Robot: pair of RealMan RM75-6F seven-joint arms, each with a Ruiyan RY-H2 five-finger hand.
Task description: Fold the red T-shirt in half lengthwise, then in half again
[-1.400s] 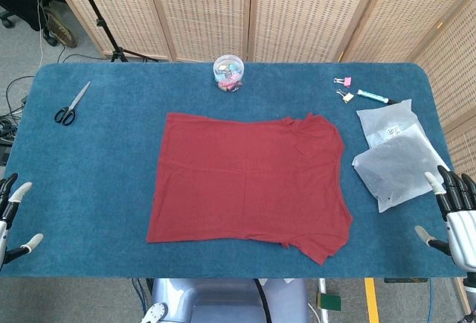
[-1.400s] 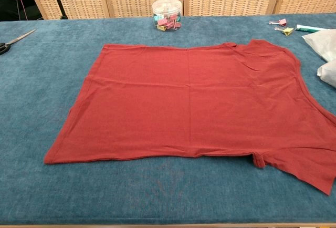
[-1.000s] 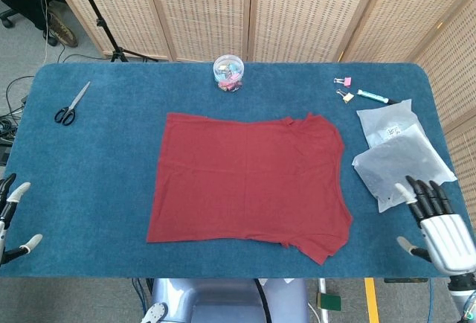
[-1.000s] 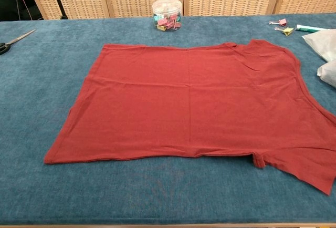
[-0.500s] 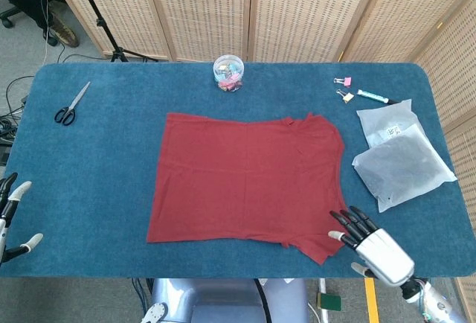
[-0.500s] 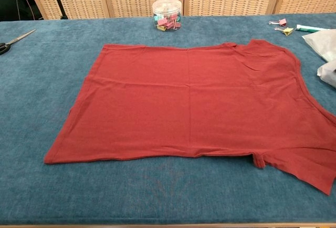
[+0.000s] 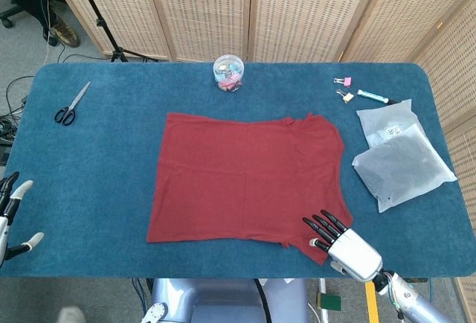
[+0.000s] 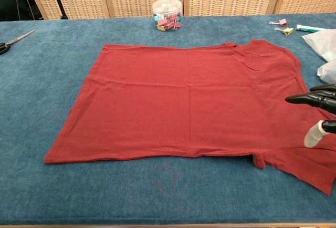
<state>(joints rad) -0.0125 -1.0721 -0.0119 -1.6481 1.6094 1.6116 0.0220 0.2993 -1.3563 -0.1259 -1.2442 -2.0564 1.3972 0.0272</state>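
Setting: blue carpeted table (image 7: 104, 167) in front of woven wicker screens (image 7: 297, 10).
Shirt: the red T-shirt (image 7: 249, 181) lies flat and unfolded mid-table, collar end toward my right, hem toward the scissors (image 7: 71, 105) side.
Change: I've swung my right hand (image 7: 338, 240) in from the table's right edge; it now sits over the shirt's near sleeve corner.
Meaning: I judge the first lengthwise fold hasn't begun; this is the reach for the near edge.
Right hand pose: fingers extended and apart, pointing across the shirt, holding nothing.
Left hand (image 7: 13, 215): parked at the near left edge, fingers spread, empty.
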